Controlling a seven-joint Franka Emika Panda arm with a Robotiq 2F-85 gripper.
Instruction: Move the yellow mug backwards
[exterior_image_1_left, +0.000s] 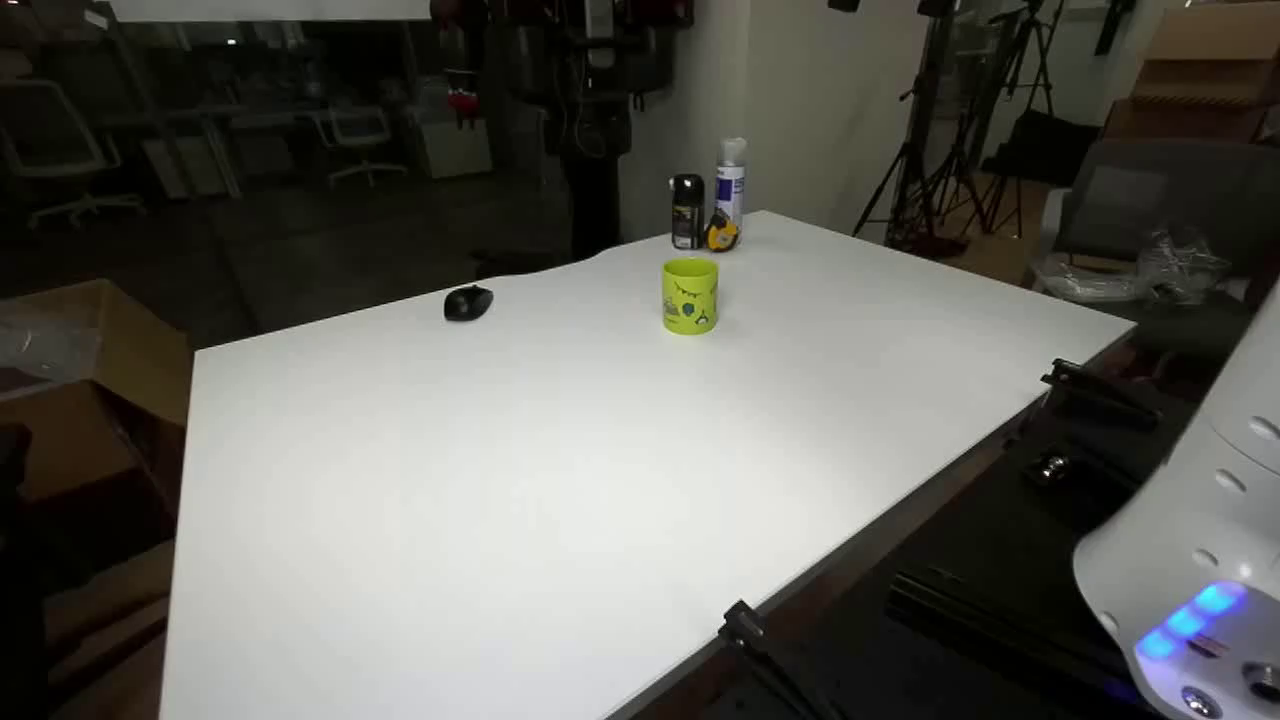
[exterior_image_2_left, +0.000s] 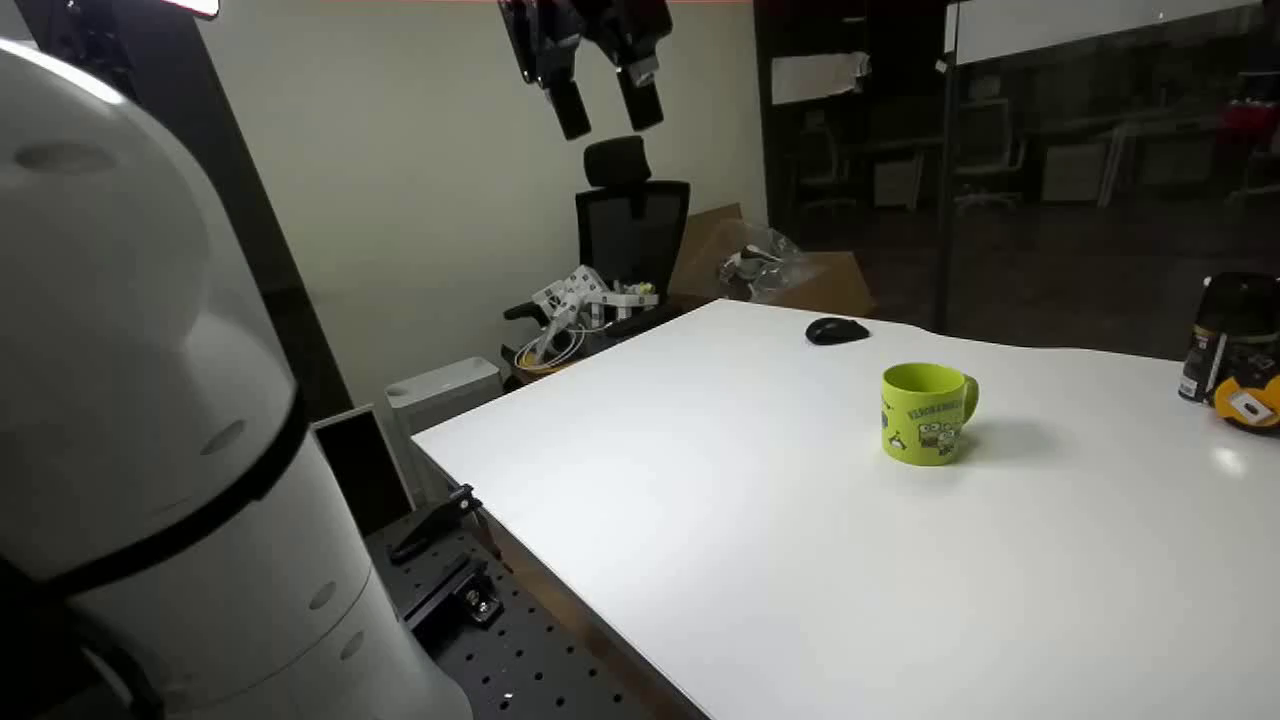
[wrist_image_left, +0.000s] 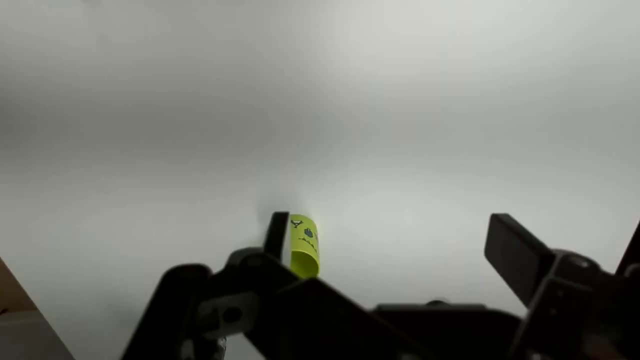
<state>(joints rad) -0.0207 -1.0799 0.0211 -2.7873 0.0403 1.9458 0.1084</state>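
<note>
The yellow mug (exterior_image_1_left: 690, 297) stands upright on the white table (exterior_image_1_left: 450, 500), toward its far side. It also stands upright in an exterior view (exterior_image_2_left: 922, 420), where its handle points right. In the wrist view the mug (wrist_image_left: 306, 240) shows below the gripper, partly hidden behind the left finger. My gripper (exterior_image_2_left: 606, 106) is high above the table, apart from the mug. Its fingers are wide apart with nothing between them, as the wrist view of the gripper (wrist_image_left: 392, 237) also shows. The gripper is out of view in an exterior view where only the arm's base shows.
A black mouse (exterior_image_1_left: 467, 303) lies near the table's far edge, also seen in an exterior view (exterior_image_2_left: 836, 331). A black can (exterior_image_1_left: 688, 212), a white-and-blue spray can (exterior_image_1_left: 730, 185) and a yellow-black tape measure (exterior_image_1_left: 722, 232) stand at the far corner. Black clamps (exterior_image_1_left: 742, 625) sit along the robot-side edge.
</note>
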